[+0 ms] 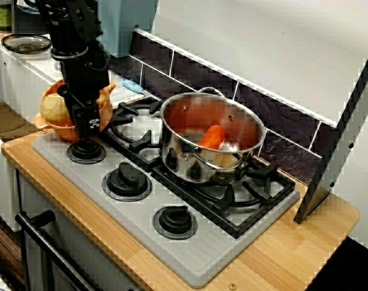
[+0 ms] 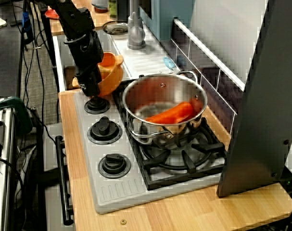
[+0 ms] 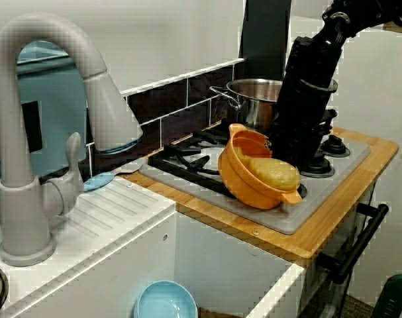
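Note:
In the front view my black gripper (image 1: 89,128) points straight down at the leftmost stove knob (image 1: 85,151), its tip just above or touching it. The fingers show no gap and look shut. Just behind it an orange bowl (image 1: 67,127) leans on the stove's left end with a pale yellow potato-like lump (image 1: 53,108) in it. From the end of the stove the gripper (image 2: 90,90) hangs over the same knob (image 2: 96,104), beside the bowl (image 2: 110,74). From the sink side the arm stands right behind the bowl (image 3: 244,179) and lump (image 3: 275,173).
A steel pot (image 1: 190,151) holding an orange carrot-like piece (image 1: 212,136) sits on the black grate. Two more knobs (image 1: 128,179) (image 1: 174,220) line the stove front. A dark panel (image 1: 336,145) leans at the right. The grey faucet (image 3: 48,119) and a blue bowl (image 3: 162,301) are at the sink.

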`<state>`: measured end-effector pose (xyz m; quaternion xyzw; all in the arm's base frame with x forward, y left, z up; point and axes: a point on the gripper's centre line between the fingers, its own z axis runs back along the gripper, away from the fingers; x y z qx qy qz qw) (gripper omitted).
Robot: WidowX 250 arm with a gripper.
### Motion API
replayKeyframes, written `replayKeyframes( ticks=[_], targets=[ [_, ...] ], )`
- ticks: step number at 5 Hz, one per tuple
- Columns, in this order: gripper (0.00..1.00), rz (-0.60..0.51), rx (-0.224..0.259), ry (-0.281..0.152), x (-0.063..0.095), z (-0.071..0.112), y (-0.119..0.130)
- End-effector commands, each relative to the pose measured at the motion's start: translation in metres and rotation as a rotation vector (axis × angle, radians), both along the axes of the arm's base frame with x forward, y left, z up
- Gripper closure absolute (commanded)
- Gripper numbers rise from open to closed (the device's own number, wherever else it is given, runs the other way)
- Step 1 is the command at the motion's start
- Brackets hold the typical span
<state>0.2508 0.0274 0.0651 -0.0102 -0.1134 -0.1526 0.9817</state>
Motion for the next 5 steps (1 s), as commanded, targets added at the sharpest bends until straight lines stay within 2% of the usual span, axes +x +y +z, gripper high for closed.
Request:
replayKeyframes(
  ticks=[1,2,3,5],
  targets=[
    [1.0,0.018,0.017,-0.052,0.002,0.011,0.004],
    [1.0,0.044,0.017,-0.049,0.006,0.018,0.008],
    [1.0,0.066,-0.018,-0.057,0.011,0.045,0.004],
    [1.0,0.113,-0.058,-0.06,0.024,0.095,-0.004]
  ],
)
